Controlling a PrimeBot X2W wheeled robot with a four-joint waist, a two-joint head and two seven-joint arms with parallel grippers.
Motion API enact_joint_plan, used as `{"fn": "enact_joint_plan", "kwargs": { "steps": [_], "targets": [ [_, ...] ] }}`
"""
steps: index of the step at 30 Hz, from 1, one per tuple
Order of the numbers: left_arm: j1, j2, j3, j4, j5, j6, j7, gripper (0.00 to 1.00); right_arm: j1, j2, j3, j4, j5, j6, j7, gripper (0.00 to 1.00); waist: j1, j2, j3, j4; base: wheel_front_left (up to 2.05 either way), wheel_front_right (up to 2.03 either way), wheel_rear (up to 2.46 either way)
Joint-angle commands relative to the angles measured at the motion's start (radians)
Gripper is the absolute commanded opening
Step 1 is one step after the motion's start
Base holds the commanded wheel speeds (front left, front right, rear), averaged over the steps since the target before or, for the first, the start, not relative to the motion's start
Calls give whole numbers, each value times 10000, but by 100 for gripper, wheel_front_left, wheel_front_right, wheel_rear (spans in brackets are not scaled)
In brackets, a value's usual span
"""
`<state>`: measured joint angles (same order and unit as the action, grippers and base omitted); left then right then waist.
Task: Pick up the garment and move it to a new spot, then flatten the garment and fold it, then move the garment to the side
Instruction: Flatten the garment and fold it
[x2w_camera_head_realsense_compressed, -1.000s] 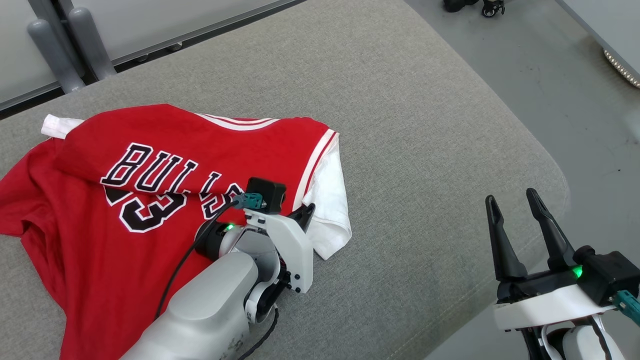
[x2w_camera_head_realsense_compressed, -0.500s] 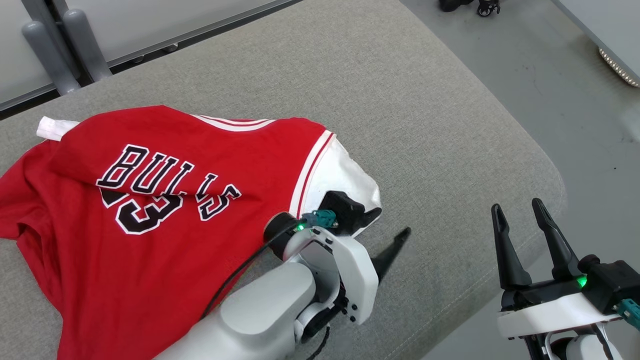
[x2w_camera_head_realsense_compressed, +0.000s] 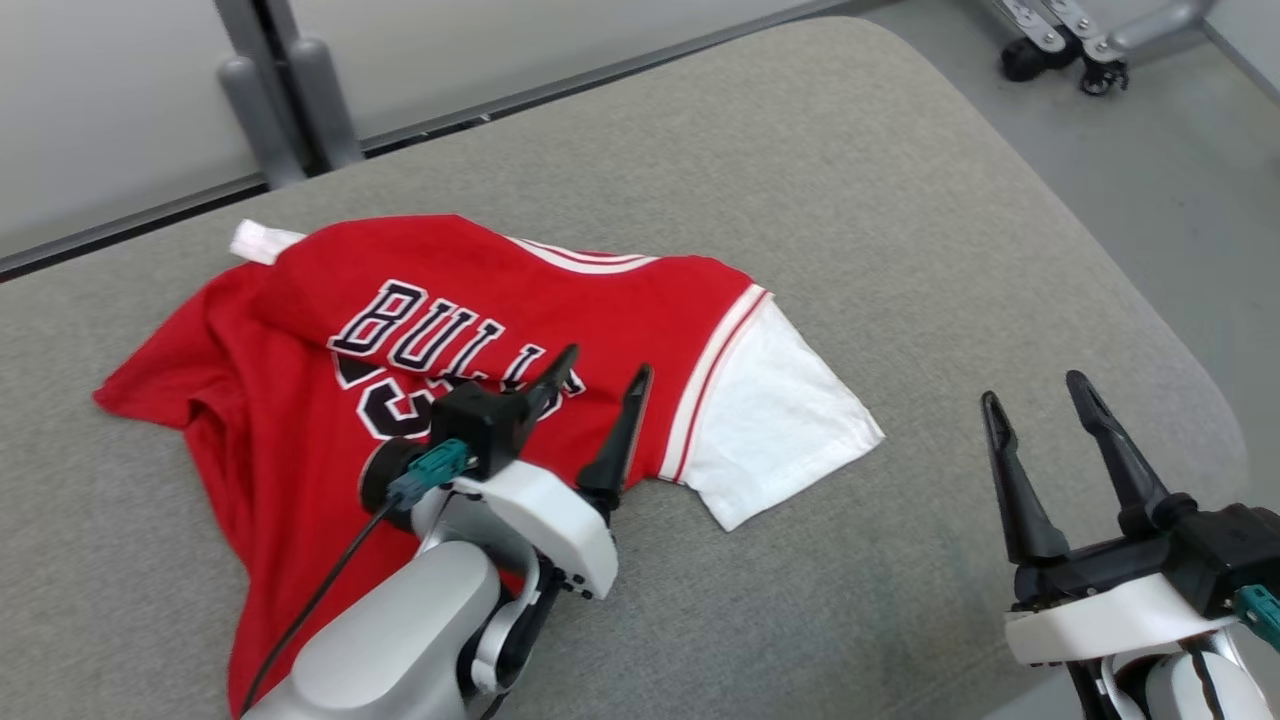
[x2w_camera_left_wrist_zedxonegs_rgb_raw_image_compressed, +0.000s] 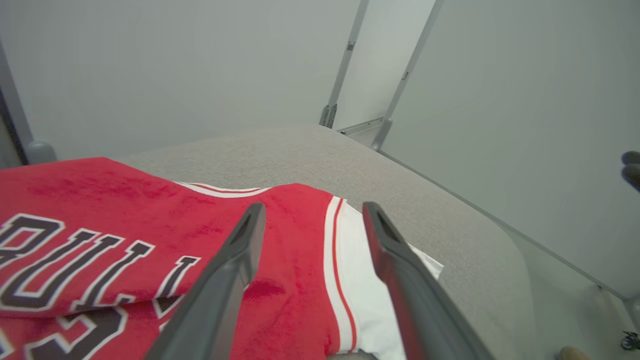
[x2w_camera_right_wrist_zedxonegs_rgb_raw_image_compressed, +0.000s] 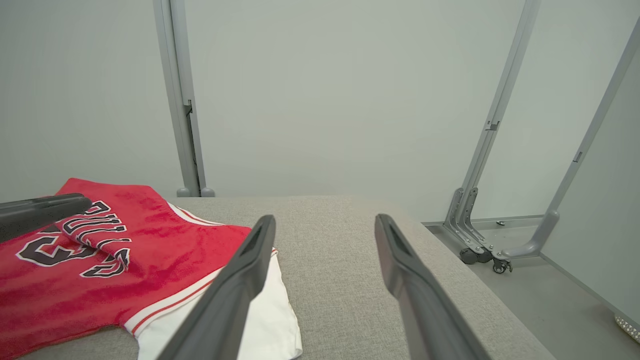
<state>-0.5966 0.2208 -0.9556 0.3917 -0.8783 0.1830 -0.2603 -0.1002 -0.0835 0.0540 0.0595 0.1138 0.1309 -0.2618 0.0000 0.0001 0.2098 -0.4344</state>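
on the grey cushion (x2w_camera_head_realsense_compressed: 850, 180) | your red jersey (x2w_camera_head_realsense_compressed: 290, 330) lay rumpled, white sleeve (x2w_camera_head_realsense_compressed: 780, 420) spread flat toward your right | your left gripper (x2w_camera_head_realsense_compressed: 607, 362) hung over its lettering (x2w_camera_head_realsense_compressed: 440, 335), fingers apart, holding nothing | your right gripper (x2w_camera_head_realsense_compressed: 1032, 390) stood well clear of the cloth, fingers spread, empty

Grey forearm (x2w_camera_head_realsense_compressed: 400, 640), white wrist shells (x2w_camera_head_realsense_compressed: 545, 515), teal plugs (x2w_camera_head_realsense_compressed: 432, 472), black cable (x2w_camera_head_realsense_compressed: 318, 600), 2 dark fingers (x2w_camera_head_realsense_compressed: 1008, 480) ea.
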Motion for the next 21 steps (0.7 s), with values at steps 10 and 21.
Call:
{"fn": "enact_joint_plan", "kwargs": {
  "steps": [10,21],
  "targets": [
    [4539,1000,4053,-2756,2072,1211,-45,100,408,-509,-17,70,-132,-2,-49,100,0,-1,-1617,2647,0,0,0],
    [7714,74,7387,-2771,3718,-558,-49,100,1132,-535,-476,653,-82,-2,-49,100,0,-1,-2232,4009,0,0,0]
  ]
}}
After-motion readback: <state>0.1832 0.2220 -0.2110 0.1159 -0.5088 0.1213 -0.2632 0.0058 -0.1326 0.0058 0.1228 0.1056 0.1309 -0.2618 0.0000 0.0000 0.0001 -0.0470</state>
